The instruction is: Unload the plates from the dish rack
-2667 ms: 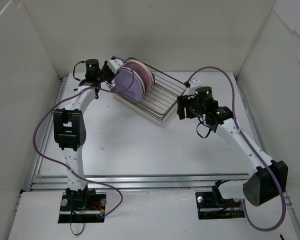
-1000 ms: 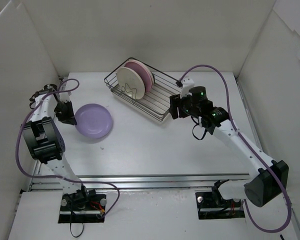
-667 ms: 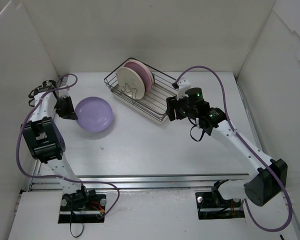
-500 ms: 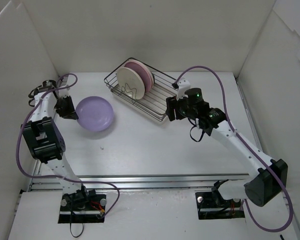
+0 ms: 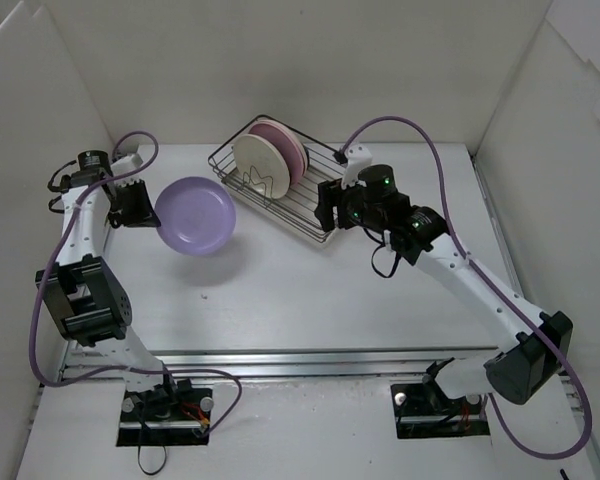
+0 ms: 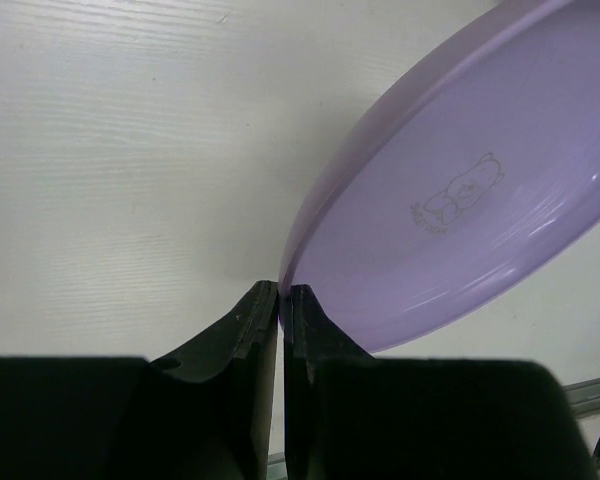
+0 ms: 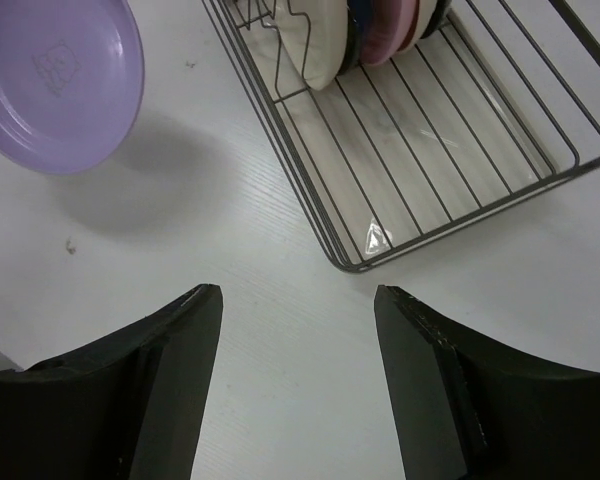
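My left gripper is shut on the rim of a round lavender plate, held tilted above the table left of the dish rack; the pinch shows in the left wrist view, with the plate spreading up and right. The dark wire dish rack stands at the back centre with a cream plate in front and pink plates behind it. My right gripper is open and empty at the rack's near right end. The right wrist view shows the rack, the cream plate and the lavender plate.
White walls enclose the table on the left, back and right. A metal rail runs along the near edge by the arm bases. A small dark speck lies on the table under the lavender plate.
My left gripper has taken the lavender plate out of the dish rack and tilted it, moving left and toward the front. My right arm has moved left toward the rack's near end.
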You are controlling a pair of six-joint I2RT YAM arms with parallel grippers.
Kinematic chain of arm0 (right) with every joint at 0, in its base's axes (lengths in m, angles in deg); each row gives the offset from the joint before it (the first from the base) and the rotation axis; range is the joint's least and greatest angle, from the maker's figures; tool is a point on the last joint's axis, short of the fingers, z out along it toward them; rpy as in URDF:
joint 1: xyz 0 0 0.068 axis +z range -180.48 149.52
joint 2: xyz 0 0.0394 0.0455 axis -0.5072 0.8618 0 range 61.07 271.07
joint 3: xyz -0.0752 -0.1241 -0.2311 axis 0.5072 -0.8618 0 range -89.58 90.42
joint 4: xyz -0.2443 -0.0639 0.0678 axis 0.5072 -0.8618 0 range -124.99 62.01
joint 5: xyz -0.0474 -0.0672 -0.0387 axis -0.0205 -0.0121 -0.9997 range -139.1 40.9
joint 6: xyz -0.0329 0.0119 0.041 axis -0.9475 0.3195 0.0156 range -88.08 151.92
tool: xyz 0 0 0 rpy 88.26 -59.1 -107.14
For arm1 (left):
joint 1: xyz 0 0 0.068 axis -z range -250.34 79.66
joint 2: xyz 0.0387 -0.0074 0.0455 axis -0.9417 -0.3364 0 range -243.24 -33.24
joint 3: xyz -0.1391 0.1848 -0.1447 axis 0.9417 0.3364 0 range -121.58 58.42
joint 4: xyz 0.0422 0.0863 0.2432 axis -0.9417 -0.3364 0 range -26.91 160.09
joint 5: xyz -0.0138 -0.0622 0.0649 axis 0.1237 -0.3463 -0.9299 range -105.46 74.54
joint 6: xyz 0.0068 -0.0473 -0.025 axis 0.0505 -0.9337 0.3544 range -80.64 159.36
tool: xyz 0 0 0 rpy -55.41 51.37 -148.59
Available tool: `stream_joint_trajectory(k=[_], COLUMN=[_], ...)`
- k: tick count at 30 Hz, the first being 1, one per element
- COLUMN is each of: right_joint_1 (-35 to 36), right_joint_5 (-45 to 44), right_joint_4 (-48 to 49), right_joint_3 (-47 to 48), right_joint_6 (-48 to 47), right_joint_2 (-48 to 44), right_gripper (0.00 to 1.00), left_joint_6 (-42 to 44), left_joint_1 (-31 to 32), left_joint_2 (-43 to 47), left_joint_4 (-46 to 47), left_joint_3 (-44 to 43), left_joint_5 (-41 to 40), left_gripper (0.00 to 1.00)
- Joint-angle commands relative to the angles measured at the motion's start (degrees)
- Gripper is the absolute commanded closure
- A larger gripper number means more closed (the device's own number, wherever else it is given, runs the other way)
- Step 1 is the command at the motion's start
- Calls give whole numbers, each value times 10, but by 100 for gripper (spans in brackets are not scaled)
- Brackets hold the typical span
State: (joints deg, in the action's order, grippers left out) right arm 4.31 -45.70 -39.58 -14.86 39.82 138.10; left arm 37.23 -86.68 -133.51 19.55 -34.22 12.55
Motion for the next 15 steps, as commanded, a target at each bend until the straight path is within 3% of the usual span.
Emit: stream_joint_trajectory(k=[1,6,15], right_joint_1=[18,24,29], right_joint_5=[-10,-19,-32], right_joint_4=[4,7,5], right_joint_3=[50,47,19], right_joint_6=[10,5,6], right_joint_2=[30,24,5], right_gripper=[36,35,35], left_joint_6=[5,-36,-63], left_joint_1=[4,-23,-61], left_joint_2=[20,-22,-135], left_joint_4=[10,4,-18], left_joint_3=[1,-18,-139], left_joint_5=[26,35,-4], left_gripper=[100,100,100])
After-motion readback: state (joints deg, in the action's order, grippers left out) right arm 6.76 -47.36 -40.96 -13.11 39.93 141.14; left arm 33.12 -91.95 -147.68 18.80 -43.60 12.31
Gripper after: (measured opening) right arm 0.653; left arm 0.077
